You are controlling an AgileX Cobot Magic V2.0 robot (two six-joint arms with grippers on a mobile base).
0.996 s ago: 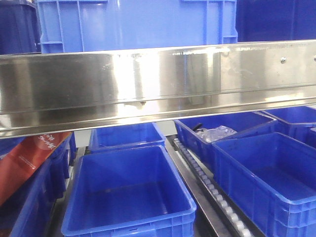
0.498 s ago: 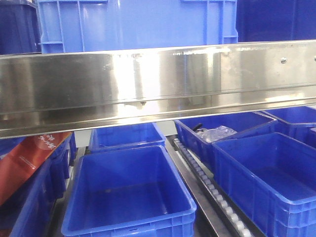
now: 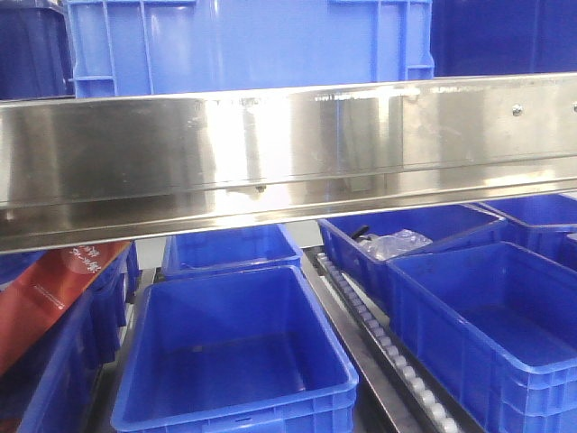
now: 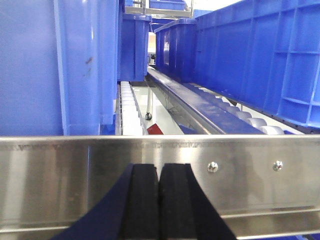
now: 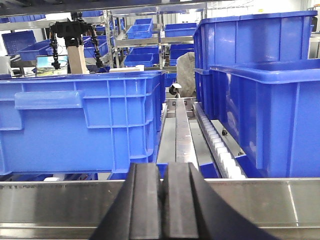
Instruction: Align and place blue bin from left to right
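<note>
Stainless steel fills the middle of the front view: a broad shelf rail runs from 9 o'clock to 3 o'clock and blocks the lower part of the blue bin, which stands on the upper level at 12 o'clock. Darker blue bins flank it, one on each side. Under the rail, an empty crate sits at 6 o'clock with another just behind it, and a roller track separates them from the crates at 4 o'clock; one of these holds a clear plastic bag. A red plastic bag leans at 8 o'clock.

In the left wrist view the left gripper sits at 6 o'clock, its black pads pressed together with nothing between them, right in front of the steel rail. A smooth blue crate wall rises at 10 o'clock and a ribbed one at 2 o'clock, with rollers in between.

In the right wrist view the right gripper is likewise closed on nothing at 6 o'clock, before the rail. The blue bin shows at 9 o'clock, with taller stacked crates at 3 o'clock and a roller lane between them.
</note>
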